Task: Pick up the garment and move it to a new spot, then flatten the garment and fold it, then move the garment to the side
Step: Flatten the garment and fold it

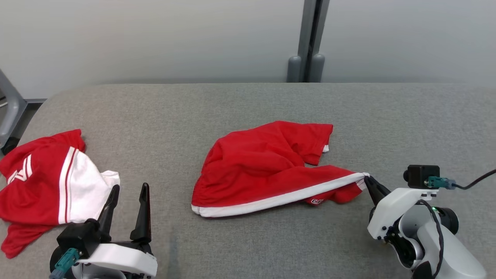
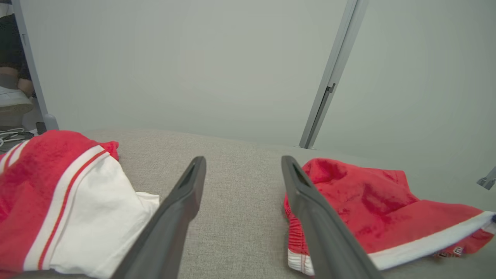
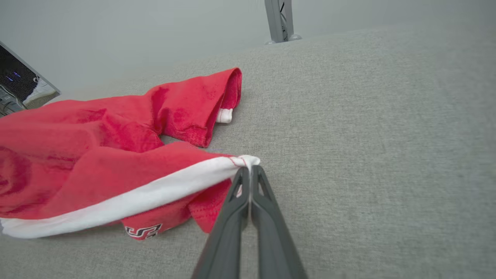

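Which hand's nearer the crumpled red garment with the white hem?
Right. The right hand is shut on the white-hemmed corner of the crumpled red garment; the left hand sits open, apart, off its left end.

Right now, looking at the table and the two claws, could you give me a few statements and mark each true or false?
1. The right claw is shut on the white hem of the middle garment. True.
2. The left claw grips the left garment. False: it is open with nothing between its fingers.
3. The middle garment is neatly folded. False: it lies crumpled, one corner drawn out toward the right claw.
4. Two garments lie on the grey surface. True.
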Available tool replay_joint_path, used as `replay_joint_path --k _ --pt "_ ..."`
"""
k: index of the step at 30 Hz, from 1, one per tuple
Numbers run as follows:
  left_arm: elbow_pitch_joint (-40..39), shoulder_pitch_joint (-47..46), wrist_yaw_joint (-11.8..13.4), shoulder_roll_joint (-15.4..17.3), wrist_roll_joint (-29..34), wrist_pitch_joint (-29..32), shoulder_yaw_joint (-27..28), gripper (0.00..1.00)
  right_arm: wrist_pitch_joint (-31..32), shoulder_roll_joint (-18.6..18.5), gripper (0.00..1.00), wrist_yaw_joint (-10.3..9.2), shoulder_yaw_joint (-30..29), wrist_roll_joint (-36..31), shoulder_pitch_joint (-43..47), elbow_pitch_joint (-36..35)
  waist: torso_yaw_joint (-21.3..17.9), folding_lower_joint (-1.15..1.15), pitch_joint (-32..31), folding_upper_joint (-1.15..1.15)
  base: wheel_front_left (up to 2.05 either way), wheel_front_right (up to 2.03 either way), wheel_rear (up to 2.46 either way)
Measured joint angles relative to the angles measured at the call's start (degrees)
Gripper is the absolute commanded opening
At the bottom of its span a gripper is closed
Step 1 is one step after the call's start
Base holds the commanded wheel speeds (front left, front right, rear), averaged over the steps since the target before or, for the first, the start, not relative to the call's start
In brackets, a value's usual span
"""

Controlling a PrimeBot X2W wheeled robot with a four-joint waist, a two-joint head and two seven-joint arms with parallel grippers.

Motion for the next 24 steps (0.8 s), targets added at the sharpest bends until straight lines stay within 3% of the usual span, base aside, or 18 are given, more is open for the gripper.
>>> replay_joint_path --k 7,21,22,23,24 --pt "0.2 0.3 0.6 0.2 -0.1 0.7 -0.5 1.00 3.3 -2.5 0.00 0.00 -0.7 -0.5 5.6 -7.3 -3.0 0.00 -1.0 0.00 0.00 0.00 0.00" --pt "0.5 1.0 1.2 0.9 -0.6 1.6 -1.0 1.00 8.7 -1.8 0.00 0.00 -5.5 -7.4 15.2 -15.5 -4.2 0.00 -2.1 0.00 0.00 0.00 0.00" --pt "0.5 1.0 1.2 0.9 -0.7 1.8 -1.0 1.00 9.1 -1.7 0.11 0.00 -5.8 -7.8 15.7 -15.9 -4.3 0.00 -2.2 0.00 0.00 0.00 0.00" --pt "0.5 1.0 1.3 0.9 -0.8 1.8 -1.1 1.00 9.3 -1.5 0.41 0.00 -6.3 -8.4 16.2 -16.5 -4.4 0.00 -2.3 0.00 0.00 0.00 0.00" --pt "0.5 1.0 1.3 0.9 -0.9 1.9 -1.2 1.00 9.8 -1.4 1.00 0.00 -6.9 -9.0 16.6 -16.8 -4.5 0.00 -2.4 0.00 0.00 0.00 0.00"
